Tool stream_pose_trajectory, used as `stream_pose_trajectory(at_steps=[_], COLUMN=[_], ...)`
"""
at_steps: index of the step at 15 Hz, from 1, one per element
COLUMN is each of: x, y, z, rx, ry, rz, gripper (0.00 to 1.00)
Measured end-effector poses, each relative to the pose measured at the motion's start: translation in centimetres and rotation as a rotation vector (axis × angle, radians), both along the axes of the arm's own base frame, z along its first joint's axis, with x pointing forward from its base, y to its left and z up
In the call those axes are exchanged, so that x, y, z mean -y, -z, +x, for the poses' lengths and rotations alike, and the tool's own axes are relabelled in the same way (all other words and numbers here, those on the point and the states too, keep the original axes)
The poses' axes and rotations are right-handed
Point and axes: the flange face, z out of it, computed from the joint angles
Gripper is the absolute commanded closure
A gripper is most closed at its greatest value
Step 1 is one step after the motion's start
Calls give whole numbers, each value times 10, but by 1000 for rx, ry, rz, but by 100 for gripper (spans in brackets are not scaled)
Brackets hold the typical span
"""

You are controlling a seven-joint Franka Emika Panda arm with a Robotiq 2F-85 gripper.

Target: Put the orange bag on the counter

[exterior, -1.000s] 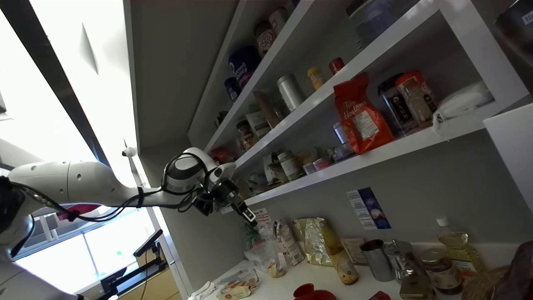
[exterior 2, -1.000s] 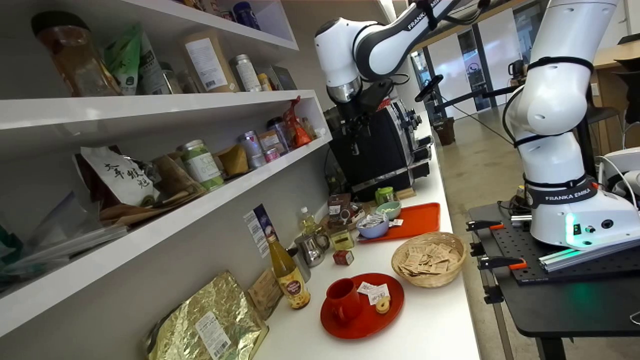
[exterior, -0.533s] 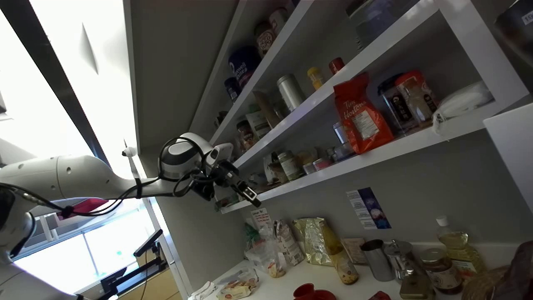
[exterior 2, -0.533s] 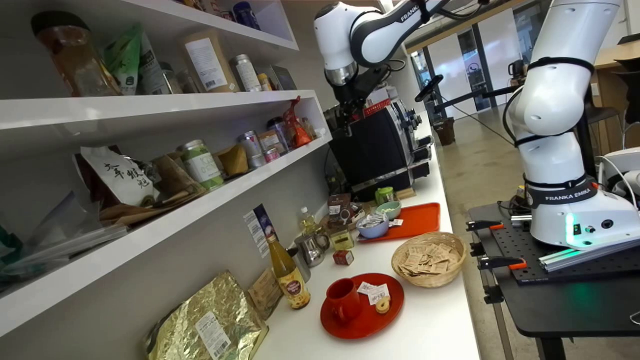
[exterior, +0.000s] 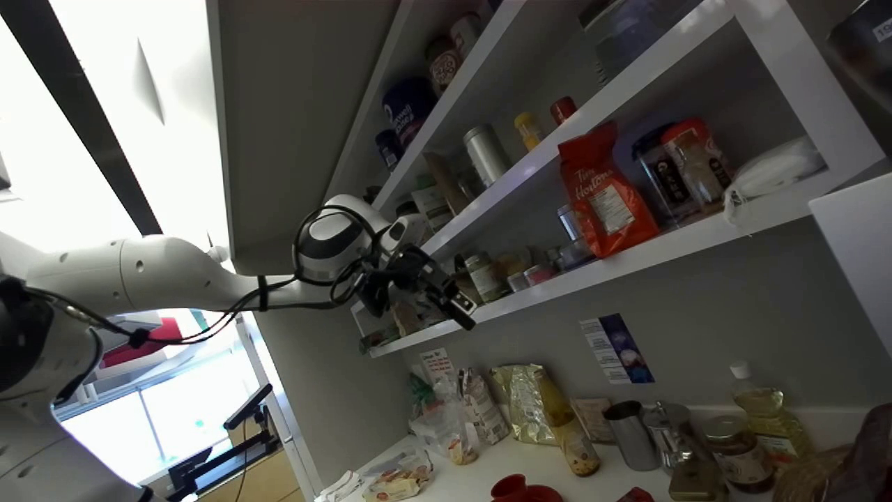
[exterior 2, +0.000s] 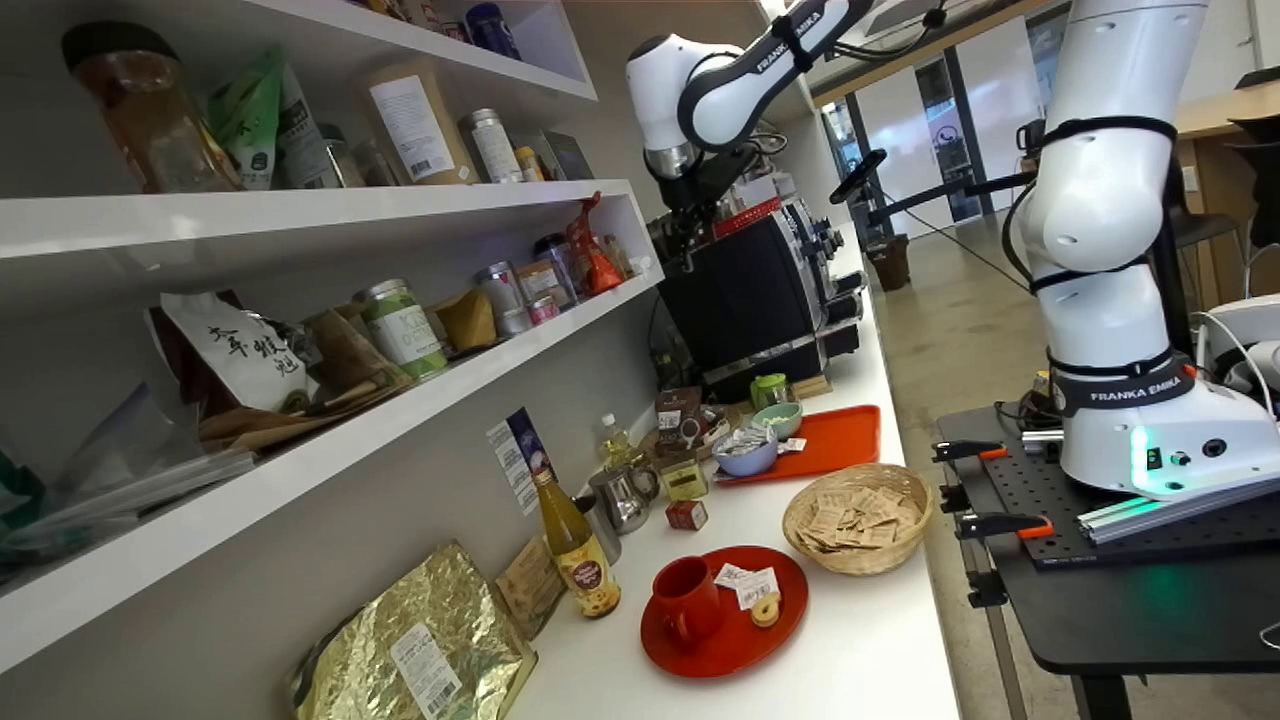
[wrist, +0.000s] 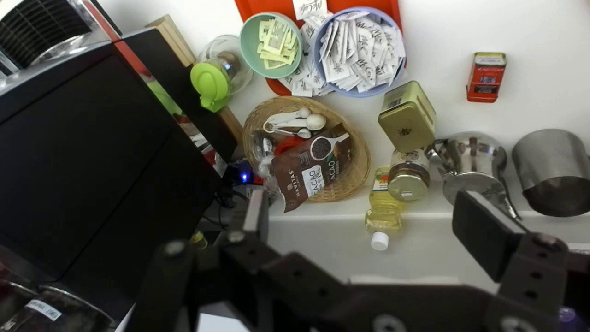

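Observation:
The orange bag (exterior: 610, 199) is a glossy red-orange Tim Hortons bag standing upright on the lower wall shelf. It also shows in an exterior view (exterior 2: 595, 262) near the shelf's far end. It is not seen in the wrist view. The pale counter (exterior: 470, 484) lies below the shelves and shows in the wrist view (wrist: 447, 32). My gripper (exterior: 460, 314) is in the air near the lower shelf's edge, apart from the bag. In the wrist view my gripper (wrist: 366, 210) has its fingers wide apart with nothing between them.
The lower shelf (exterior 2: 500, 365) carries jars and packets beside the bag. A black machine (exterior 2: 745, 300) stands below and behind the gripper. On the counter are an oil bottle (wrist: 385, 216), a metal pitcher (wrist: 474, 157), a basket (wrist: 357, 180) and a red plate (exterior 2: 740, 640).
My arm and gripper have risen and moved rightward along the shelf, closer to the orange bag in an exterior view. The bag and the counter things have not moved.

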Motion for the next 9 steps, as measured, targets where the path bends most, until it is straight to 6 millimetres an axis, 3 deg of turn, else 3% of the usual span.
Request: stream_pose_trajectory(at_steps=[4, 9], x=[65, 113], y=[-33, -65], z=[28, 54], rx=[35, 192], ry=[-6, -10], rz=[-54, -229], gripper=[0, 0])
